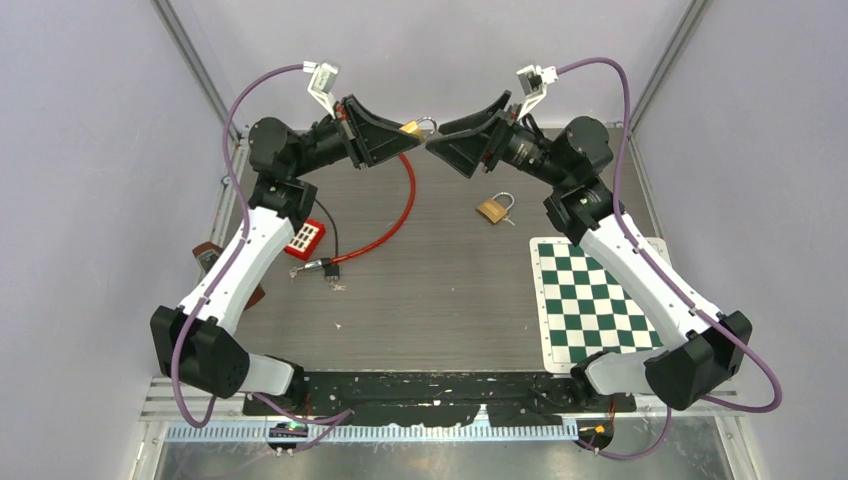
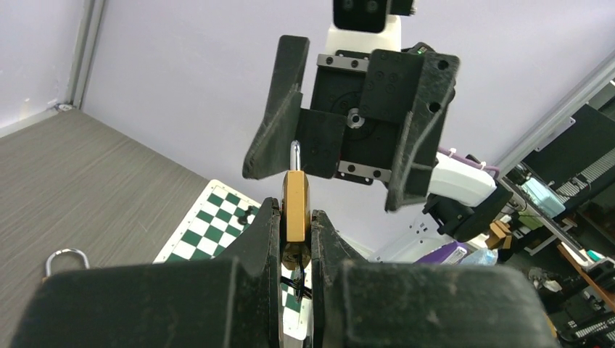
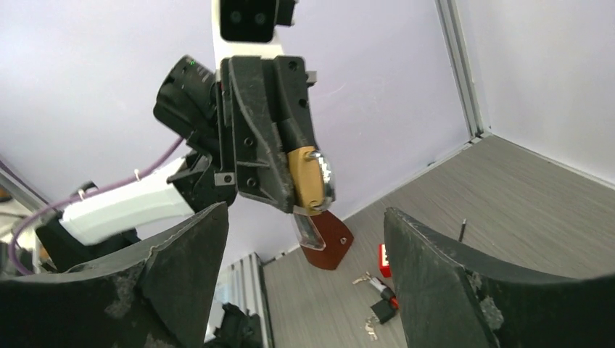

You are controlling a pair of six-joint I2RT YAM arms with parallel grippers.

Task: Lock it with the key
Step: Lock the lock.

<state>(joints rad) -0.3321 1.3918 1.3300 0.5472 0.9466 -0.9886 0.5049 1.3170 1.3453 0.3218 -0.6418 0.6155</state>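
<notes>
A brass padlock (image 2: 296, 210) is pinched between the fingers of my left gripper (image 2: 296, 217), held in the air over the table's back middle, its steel shackle pointing at the right arm. In the right wrist view a clear plastic key head (image 3: 310, 228) hangs from the padlock's (image 3: 307, 183) underside. My right gripper (image 3: 304, 217) stands wide open facing it, one finger on either side, touching nothing. From above, the left gripper (image 1: 408, 135) and right gripper (image 1: 436, 138) nearly meet at the padlock (image 1: 412, 127).
A second brass padlock (image 1: 494, 209) lies on the table right of centre. A red cable (image 1: 395, 215), a red block (image 1: 304, 237) and a small black lock with keys (image 1: 325, 270) lie at left. A green chessboard mat (image 1: 590, 300) covers the right side.
</notes>
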